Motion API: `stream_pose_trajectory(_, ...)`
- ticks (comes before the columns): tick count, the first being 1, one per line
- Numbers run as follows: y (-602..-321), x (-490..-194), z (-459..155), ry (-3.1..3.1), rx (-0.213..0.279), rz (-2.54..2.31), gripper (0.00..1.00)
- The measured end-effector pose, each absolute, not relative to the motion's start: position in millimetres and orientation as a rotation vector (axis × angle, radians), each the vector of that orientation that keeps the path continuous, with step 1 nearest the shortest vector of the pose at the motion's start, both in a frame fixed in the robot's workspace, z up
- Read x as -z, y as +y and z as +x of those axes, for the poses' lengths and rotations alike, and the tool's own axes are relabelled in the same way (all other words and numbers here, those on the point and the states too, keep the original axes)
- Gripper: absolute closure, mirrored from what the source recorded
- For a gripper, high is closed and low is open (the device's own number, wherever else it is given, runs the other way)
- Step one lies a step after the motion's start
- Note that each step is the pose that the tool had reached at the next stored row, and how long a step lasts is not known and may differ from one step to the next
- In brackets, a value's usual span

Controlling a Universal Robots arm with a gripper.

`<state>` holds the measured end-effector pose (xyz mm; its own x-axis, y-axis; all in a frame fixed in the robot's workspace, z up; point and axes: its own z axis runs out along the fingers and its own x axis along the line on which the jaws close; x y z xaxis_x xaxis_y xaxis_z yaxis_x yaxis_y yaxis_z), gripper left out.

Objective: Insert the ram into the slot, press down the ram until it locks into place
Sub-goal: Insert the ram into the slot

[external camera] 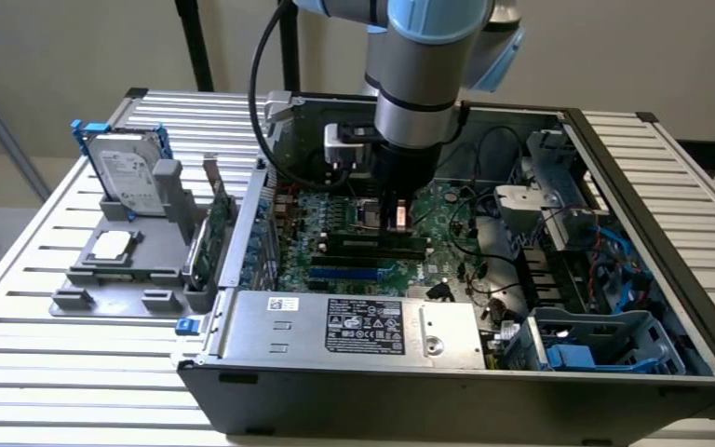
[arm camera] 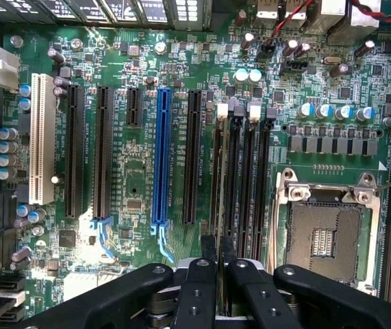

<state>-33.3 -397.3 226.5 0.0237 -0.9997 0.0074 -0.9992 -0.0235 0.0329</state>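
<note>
slatted metal table (external camera: 34, 372), open pc case (external camera: 332, 386); gripper (arm camera: 220, 252) pinching ram (arm camera: 220, 219) edge-on, long axis parallel with slot (arm camera: 215, 161) beneath.

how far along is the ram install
Done: the claw holds the ram edge-on, low over the slot beside the processor socket. In hand: lining the two up. Left: I cannot tell whether it is seated; pressing down until it locks looks not yet done.

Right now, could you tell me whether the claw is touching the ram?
Touching: the wrist view shows the claw clamped on the ram, one finger against each face.
</note>
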Motion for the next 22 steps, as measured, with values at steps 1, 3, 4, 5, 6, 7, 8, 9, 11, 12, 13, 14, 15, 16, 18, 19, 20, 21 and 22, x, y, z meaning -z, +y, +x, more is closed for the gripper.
stream_pose_trajectory(1,-397,-226,-33,-2.174,0.027,2.227,0.87)
stream_pose_trajectory(3,-397,-226,-33,-2.174,0.027,2.228,0.87)
stream_pose_trajectory(4,-397,-225,-33,-2.173,0.027,2.229,0.87)
stream_pose_trajectory(5,-397,-225,-33,-2.173,0.026,2.230,0.87)
stream_pose_trajectory(6,-397,-225,-34,-2.172,0.026,2.230,0.87)
stream_pose_trajectory(7,-397,-224,-34,-2.172,0.026,2.231,0.87)
stream_pose_trajectory(8,-397,-224,-34,-2.171,0.026,2.232,0.87)
stream_pose_trajectory(9,-397,-223,-34,-2.171,0.026,2.232,0.87)
stream_pose_trajectory(11,-397,-223,-34,-2.170,0.025,2.233,0.85)
stream_pose_trajectory(12,-397,-222,-34,-2.169,0.025,2.234,0.85)
stream_pose_trajectory(13,-397,-222,-34,-2.169,0.025,2.234,0.85)
stream_pose_trajectory(14,-397,-222,-34,-2.169,0.025,2.234,0.79)
stream_pose_trajectory(15,-397,-222,-34,-2.168,0.025,2.234,0.79)
stream_pose_trajectory(16,-397,-223,-34,-2.168,0.025,2.235,0.79)
stream_pose_trajectory(18,-397,-226,-34,-2.169,0.025,2.235,0.79)
stream_pose_trajectory(19,-397,-228,-34,-2.169,0.025,2.235,0.79)
stream_pose_trajectory(20,-397,-230,-35,-2.169,0.025,2.235,0.79)
stream_pose_trajectory(21,-397,-232,-36,-2.168,0.025,2.235,0.79)
stream_pose_trajectory(22,-397,-233,-37,-2.169,0.025,2.235,0.79)
